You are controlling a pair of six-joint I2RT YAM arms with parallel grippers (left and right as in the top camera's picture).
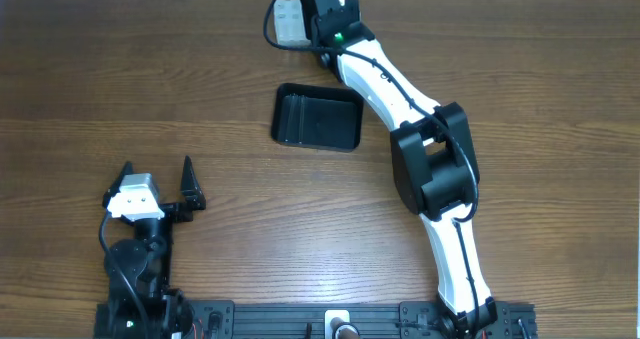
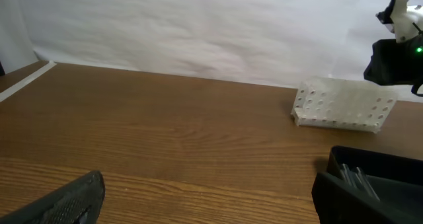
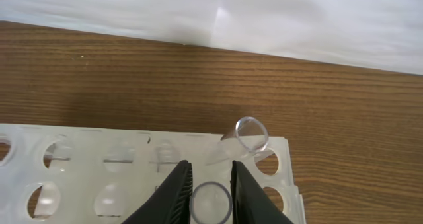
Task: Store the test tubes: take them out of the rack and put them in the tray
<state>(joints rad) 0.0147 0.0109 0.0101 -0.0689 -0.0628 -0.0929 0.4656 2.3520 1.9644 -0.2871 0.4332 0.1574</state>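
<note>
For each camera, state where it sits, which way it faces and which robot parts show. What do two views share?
Top view: fixed overhead, facing down on the table; shows the left gripper open, the right arm stretched to the rack.
Left wrist view: low over the table, facing across it to the rack and tray; its own fingers at the bottom edge.
Right wrist view: just above the rack, facing down; right gripper shut on a tube.
Shared: the rack appears in all three.

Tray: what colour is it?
The tray is plain black with a slight gloss and no pattern. It shows best in the top view.
</note>
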